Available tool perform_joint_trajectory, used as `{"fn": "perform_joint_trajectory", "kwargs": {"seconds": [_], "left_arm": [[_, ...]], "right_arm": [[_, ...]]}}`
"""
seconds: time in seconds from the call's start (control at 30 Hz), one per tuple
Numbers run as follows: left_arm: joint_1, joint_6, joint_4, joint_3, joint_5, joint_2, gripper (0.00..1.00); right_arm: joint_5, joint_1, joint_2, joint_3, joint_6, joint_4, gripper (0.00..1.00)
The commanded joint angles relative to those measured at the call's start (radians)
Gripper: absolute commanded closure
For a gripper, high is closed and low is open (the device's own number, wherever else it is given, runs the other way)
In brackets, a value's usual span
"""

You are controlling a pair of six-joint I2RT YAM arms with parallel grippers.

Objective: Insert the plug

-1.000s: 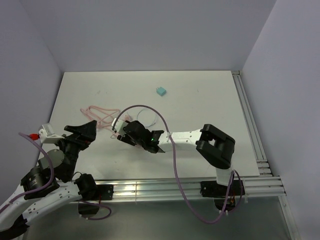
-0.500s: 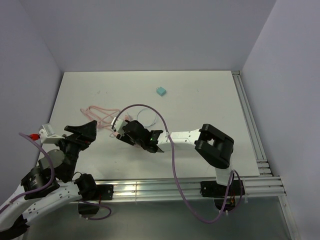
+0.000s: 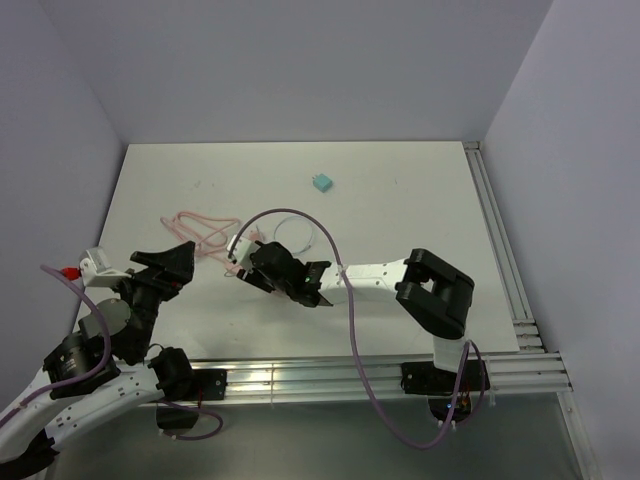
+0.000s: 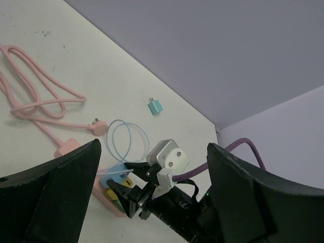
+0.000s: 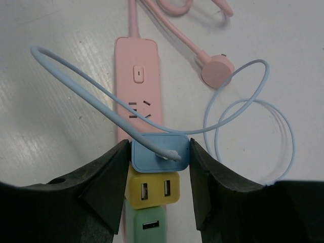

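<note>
My right gripper [image 5: 158, 154] is shut on a blue plug [image 5: 161, 152] with a light blue cable [image 5: 243, 116]. It holds the plug on the pink power strip [image 5: 136, 76], touching a yellow charger [image 5: 153, 190] that sits beside a green one [image 5: 148, 223]. The plug's prongs are hidden. A free socket shows just beyond the plug. In the top view the right gripper [image 3: 255, 265] is left of centre. My left gripper [image 3: 165, 265] is open and empty, raised at the left, apart from the strip.
A small teal adapter [image 3: 321, 183] lies alone at the back centre of the table. The strip's pink cable [image 3: 200, 222] is looped at the left, its round plug [image 5: 216, 71] lying loose. The purple cable of the right arm arches above the strip.
The right arm has shifted slightly while its gripper stays at the power strip with the blue plug. The left arm has barely moved.
</note>
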Motion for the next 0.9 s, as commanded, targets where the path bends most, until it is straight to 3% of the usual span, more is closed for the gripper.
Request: {"fn": "perform_joint_trajectory", "kwargs": {"seconds": [0.0,0.87], "left_arm": [[0.001,0.024,0.035,0.000,0.016,0.009,0.09],[0.001,0.030,0.041,0.006,0.019,0.018,0.09]], "right_arm": [[-0.022,0.001,-0.027,-0.027,0.018,-0.072,1.00],[-0.060,-0.002,0.064,0.048,0.055,-0.152,1.00]]}}
